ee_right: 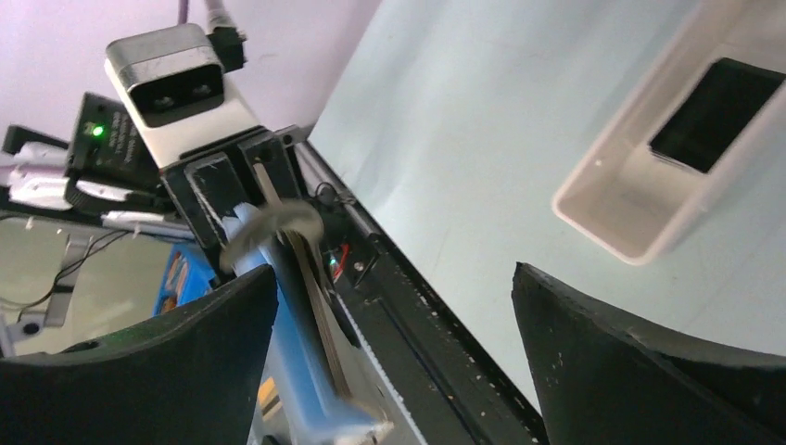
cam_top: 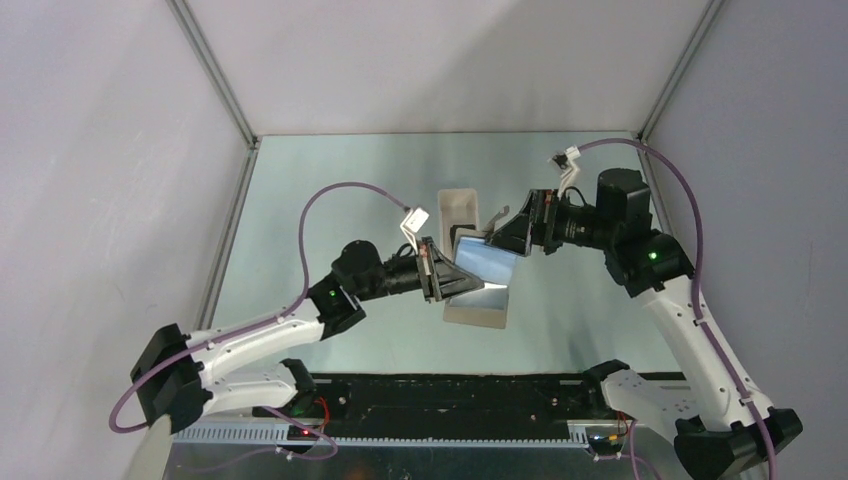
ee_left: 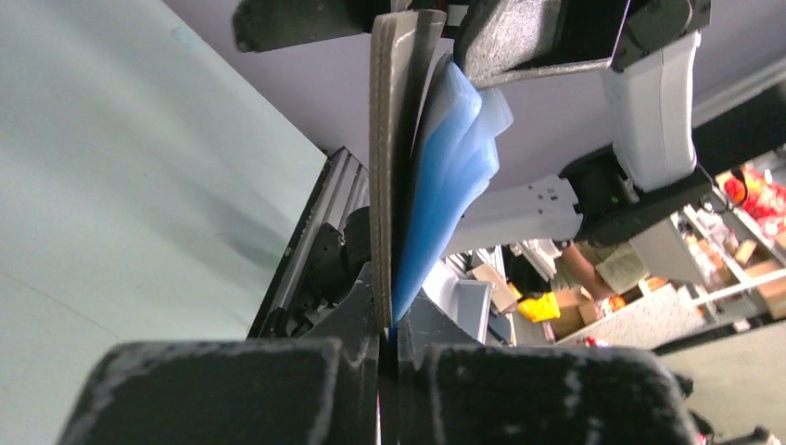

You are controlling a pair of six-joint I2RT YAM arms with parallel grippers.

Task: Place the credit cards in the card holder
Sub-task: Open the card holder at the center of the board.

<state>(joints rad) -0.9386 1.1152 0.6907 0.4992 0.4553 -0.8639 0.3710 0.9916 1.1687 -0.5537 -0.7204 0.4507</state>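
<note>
Above the one white tray point(cam_top: 462, 205), one card holder point(cam_top: 483, 262) held aloft, my left gripper point(cam_top: 438, 272) clamped on its edge, my right gripper point(cam_top: 505, 235) spread wide beside it, empty, black credit cards point(ee_right: 714, 111) inside the tray, number unclear, both arms reaching inward.

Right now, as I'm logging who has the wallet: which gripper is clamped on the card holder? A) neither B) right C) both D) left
D: the left gripper is shut on an edge of the card holder, while the right gripper has its jaws wide apart.
</note>
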